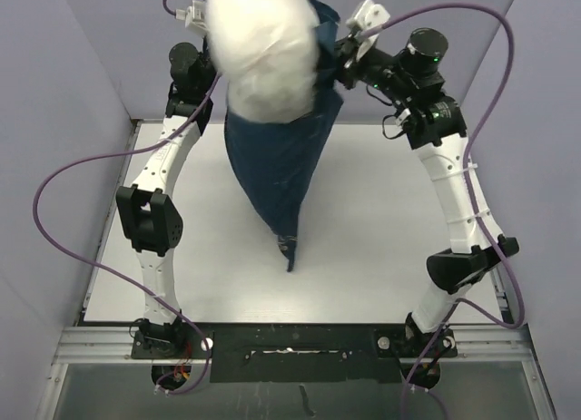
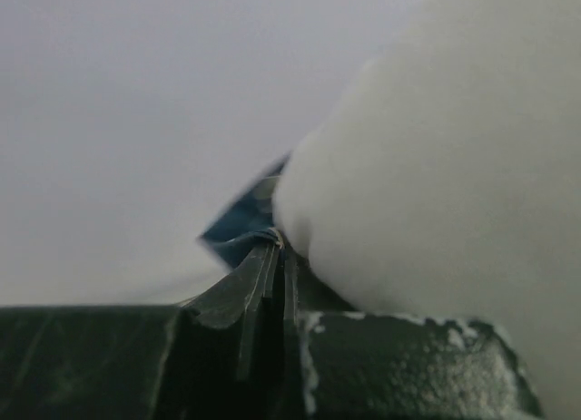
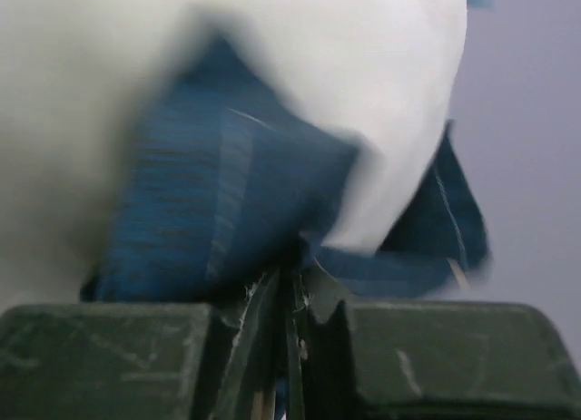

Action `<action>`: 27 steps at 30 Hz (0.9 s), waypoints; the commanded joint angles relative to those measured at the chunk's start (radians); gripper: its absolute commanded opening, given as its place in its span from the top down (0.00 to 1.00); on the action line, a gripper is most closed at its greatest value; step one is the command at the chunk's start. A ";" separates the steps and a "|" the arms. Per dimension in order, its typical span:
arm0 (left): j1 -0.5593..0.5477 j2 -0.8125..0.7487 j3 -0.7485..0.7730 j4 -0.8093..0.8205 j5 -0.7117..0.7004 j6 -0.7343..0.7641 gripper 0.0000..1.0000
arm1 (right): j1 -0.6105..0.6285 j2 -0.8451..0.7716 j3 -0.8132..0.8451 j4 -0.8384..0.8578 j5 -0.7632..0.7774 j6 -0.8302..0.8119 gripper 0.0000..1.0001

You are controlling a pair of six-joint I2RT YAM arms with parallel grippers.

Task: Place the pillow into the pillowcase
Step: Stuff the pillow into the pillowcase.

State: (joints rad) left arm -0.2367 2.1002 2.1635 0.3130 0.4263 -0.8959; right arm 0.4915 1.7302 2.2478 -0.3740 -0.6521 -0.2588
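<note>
- Above the far half of the table [image 1: 390, 229], the pillowcase [image 1: 277, 166] hangs mouth-up between the 2 arms. Its narrow lower tip reaches down toward the tabletop, but contact there cannot be confirmed.
- State, left gripper [image 2: 277, 257]: jaws closed, pinching a blue edge of the pillowcase rim. White stuffing presses against the right side of its fingers.
- State, right gripper [image 3: 289, 288]: jaws closed on blue fabric at the opposite side of the rim.
- Location, pillow [image 1: 259, 48]: seated in the mouth of the pillowcase. A large white bulge stands above the rim, between the 2 grippers, and sits closer to the left one.
- Governing relation: the pillow lies directly above the slack part of the pillowcase. The case's long axis runs from the held mouth down to the tip. The lower part hangs flat and tapered, so it is judged unfilled.
- Next move, as a judgement: the pillow must travel down along that axis. Each arm sits at the rim just beside the pillow, and neither is free.
- Surface and room: the tabletop is smooth and pale. The side walls [image 1: 45, 121] stand close, so sideways swing is limited.
</note>
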 commanded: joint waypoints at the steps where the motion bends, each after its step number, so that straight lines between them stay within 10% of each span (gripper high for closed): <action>1: -0.005 -0.082 0.105 0.088 -0.019 0.015 1.00 | 0.170 -0.165 -0.113 0.077 0.035 0.002 1.00; 3: 0.001 -0.095 0.116 0.029 -0.031 0.038 1.00 | 0.179 -0.186 -0.130 0.090 0.077 -0.055 1.00; 8: -0.013 -0.139 0.067 0.064 -0.059 0.057 1.00 | -0.275 0.041 0.197 0.082 0.022 0.276 1.00; 13: -0.027 -0.087 0.128 0.089 -0.050 0.045 1.00 | 0.344 -0.198 -0.142 0.033 0.058 -0.045 1.00; 20: -0.021 -0.188 -0.021 0.162 -0.072 0.071 1.00 | -0.347 0.117 0.308 0.095 0.105 0.200 1.00; 24: -0.046 -0.122 0.112 0.010 -0.114 0.107 1.00 | 0.150 -0.154 -0.105 0.058 0.049 0.017 1.00; 27: -0.056 -0.075 0.196 -0.075 -0.127 0.122 1.00 | 0.393 -0.187 -0.087 -0.031 0.046 -0.072 1.00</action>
State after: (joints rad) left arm -0.2592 2.0579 2.2002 0.2485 0.3428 -0.8127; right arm 0.4004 1.7153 2.1174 -0.4068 -0.4309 -0.2024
